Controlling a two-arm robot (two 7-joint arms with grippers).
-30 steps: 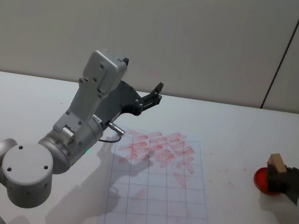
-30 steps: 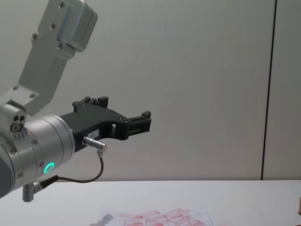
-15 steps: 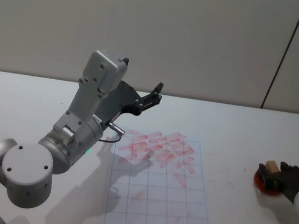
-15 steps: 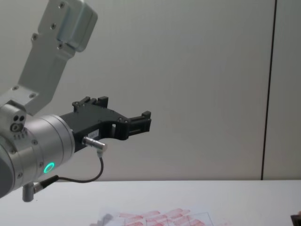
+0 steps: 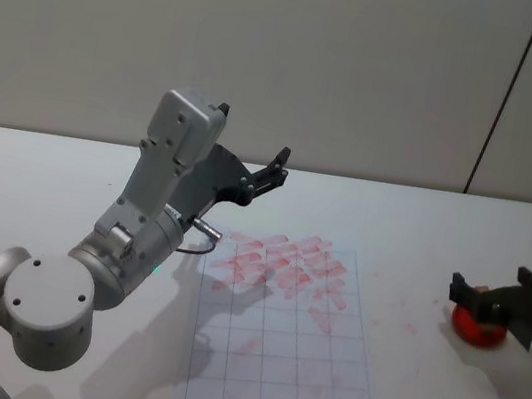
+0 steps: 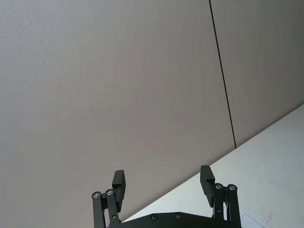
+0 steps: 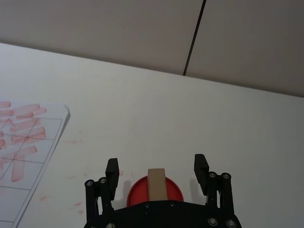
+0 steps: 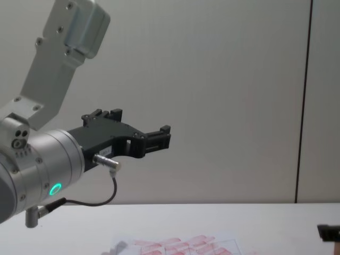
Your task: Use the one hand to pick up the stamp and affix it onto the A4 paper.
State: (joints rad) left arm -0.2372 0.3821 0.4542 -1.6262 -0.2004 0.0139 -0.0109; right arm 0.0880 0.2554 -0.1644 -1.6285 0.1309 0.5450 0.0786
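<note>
Right gripper (image 7: 157,172) jaws spread, straddling the stamp (image 7: 156,183) standing on the red ink pad (image 5: 477,329) right of the A4 paper (image 5: 287,350); stamp just let go, so lift the open gripper clear of it; left gripper (image 6: 163,182) parked, jaws apart.

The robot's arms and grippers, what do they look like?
Both arms are pale grey metal with silvery round joints. The left arm carries a glowing green ring light and a thin dark cable looping from a small metal plug. The left gripper and the right gripper are black, each with two blocky fingers.
</note>
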